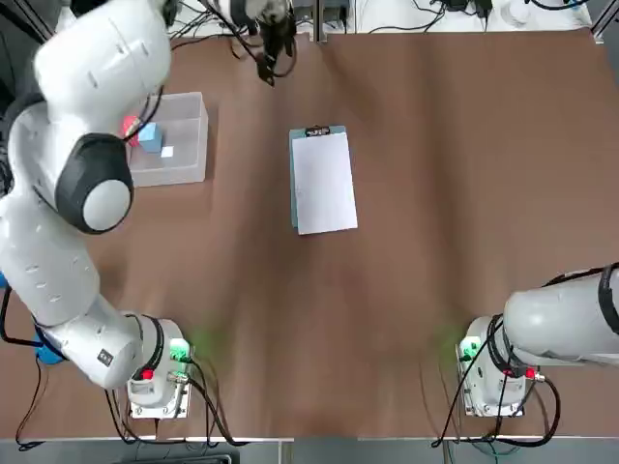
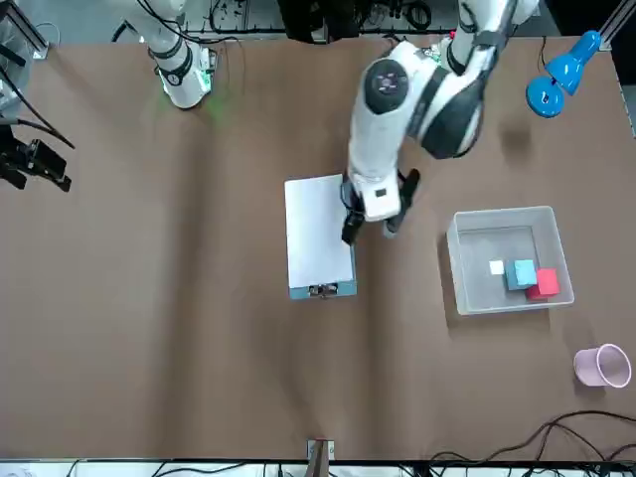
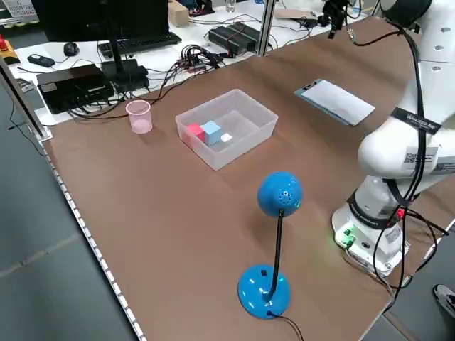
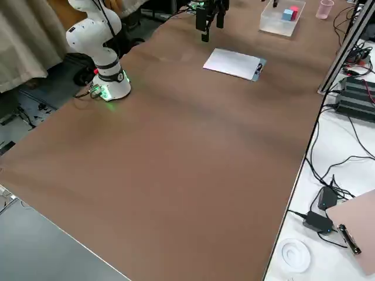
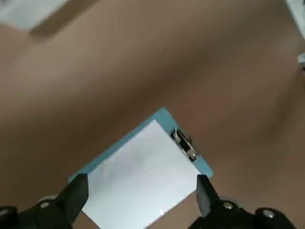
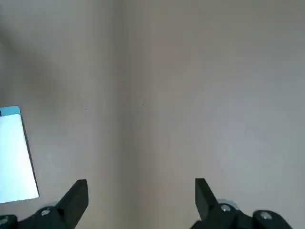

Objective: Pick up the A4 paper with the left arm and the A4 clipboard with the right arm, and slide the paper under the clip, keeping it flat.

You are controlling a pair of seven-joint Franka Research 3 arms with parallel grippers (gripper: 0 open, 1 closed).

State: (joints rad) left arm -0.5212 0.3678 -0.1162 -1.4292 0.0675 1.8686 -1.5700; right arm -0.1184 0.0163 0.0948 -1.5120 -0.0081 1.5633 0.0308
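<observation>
One sheet of A4 paper (image 1: 326,184) is lying flat on the A4 clipboard (image 1: 294,184), midway between the worktop's left and right edges and nearer its far edge than its near one. The paper is leaving a blue strip bare along the board's left edge, with its top edge sitting right at the silver clip (image 5: 185,144); whether any of it is passing beneath the metal, the views are not telling. The clip is facing the far edge, likely so that the sheet can be slid in from the robot's side, while the board's backing is probably keeping the paper from sagging.

Above the worktop, the left gripper (image 5: 142,179) is hanging open and empty, its opening facing down toward the sheet, presumably for a grasp. The right gripper (image 6: 141,183) is waiting, also open and empty, off to the right of the clipboard, probably leaving the board approachable from that side.

Toward the far left corner, a clear bin (image 2: 497,306) is holding a blue block (image 2: 521,274) and a red block (image 2: 542,284), with a pink cup (image 2: 602,366) standing beyond. A blue lamp (image 3: 281,193) is standing near the left edge, well apart from the work.
</observation>
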